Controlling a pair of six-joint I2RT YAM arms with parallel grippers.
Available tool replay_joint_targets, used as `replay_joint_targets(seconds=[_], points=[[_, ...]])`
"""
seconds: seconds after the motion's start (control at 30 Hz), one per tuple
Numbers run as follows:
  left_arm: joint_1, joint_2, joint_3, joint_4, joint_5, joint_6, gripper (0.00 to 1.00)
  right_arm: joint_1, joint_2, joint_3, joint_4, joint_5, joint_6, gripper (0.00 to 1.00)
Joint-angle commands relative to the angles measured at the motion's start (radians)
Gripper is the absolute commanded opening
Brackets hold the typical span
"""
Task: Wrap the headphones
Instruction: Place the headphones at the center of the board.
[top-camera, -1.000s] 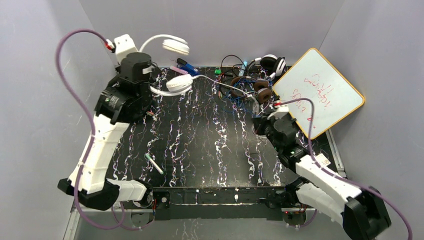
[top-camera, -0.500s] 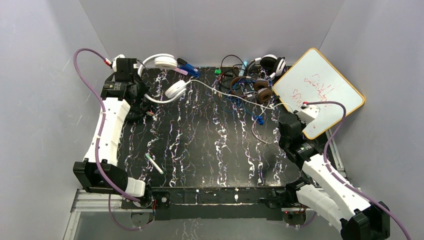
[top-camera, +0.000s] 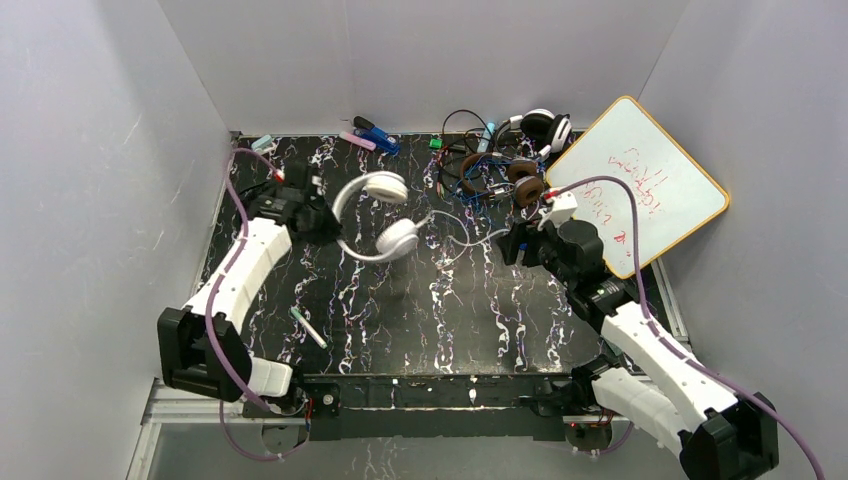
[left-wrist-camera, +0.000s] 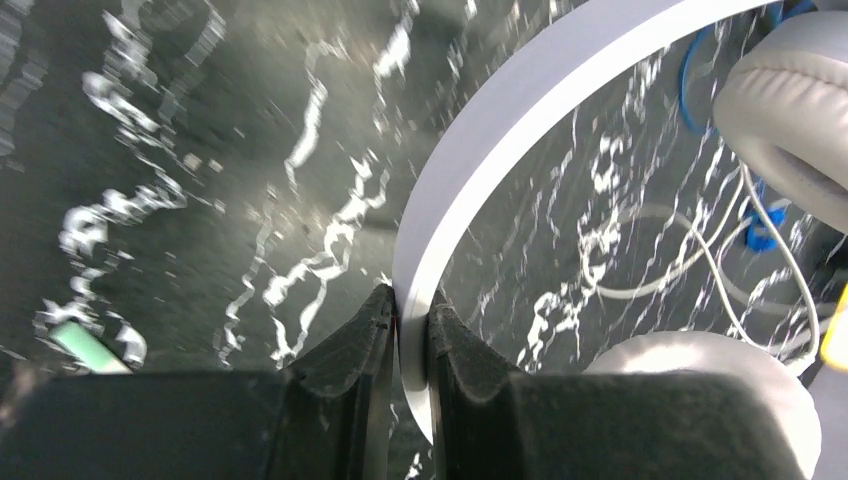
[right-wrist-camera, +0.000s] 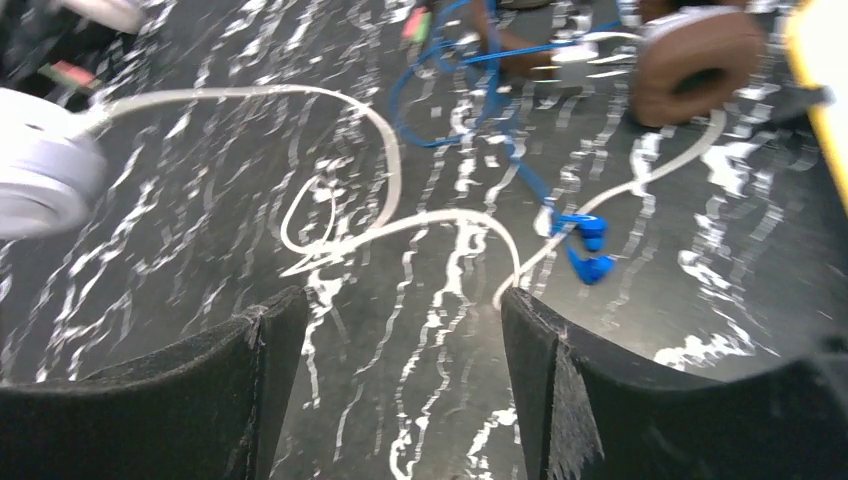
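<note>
**Desk:** While the left pincer (left-wrist-camera: 410, 320) is clamped tight on the headband (left-wrist-camera: 520, 120), where does the white headset (top-camera: 397, 238) sit?

**Photographer:** At about 11 o'clock from the middle of the table (top-camera: 430, 320), band toward 9, cups toward 3. Raised, not resting. Its cord (right-wrist-camera: 395, 160) loops off toward 3 o'clock.

**Desk:** And the right pincer (right-wrist-camera: 400, 310)?

**Photographer:** Spread wide, holding nothing, above that cord. The brown headset (top-camera: 525, 188) and a third headset (top-camera: 540, 125) lie tangled at 1 o'clock.
</note>
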Motion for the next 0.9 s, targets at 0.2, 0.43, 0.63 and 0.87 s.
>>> replay_joint_targets(seconds=[0.2,0.43,0.63,0.87], points=[[-0.269,-0.105,-0.256,0.151,-0.168,-0.226,0.14,0.002,0.105,0.087,0.034,-0.404,-0.042,0.82],[-0.295,-0.075,-0.358,0.215,-0.245,-0.226,0.21,0.002,0.100,0.053,0.050,-0.439,-0.034,0.83],[-0.302,-0.042,-0.388,0.229,-0.251,-0.173,0.31,0.002,0.078,0.039,0.062,-0.434,-0.029,0.83],[-0.302,-0.013,-0.359,0.143,-0.280,-0.096,0.67,0.002,0.080,0.047,0.063,-0.462,-0.029,0.84]])
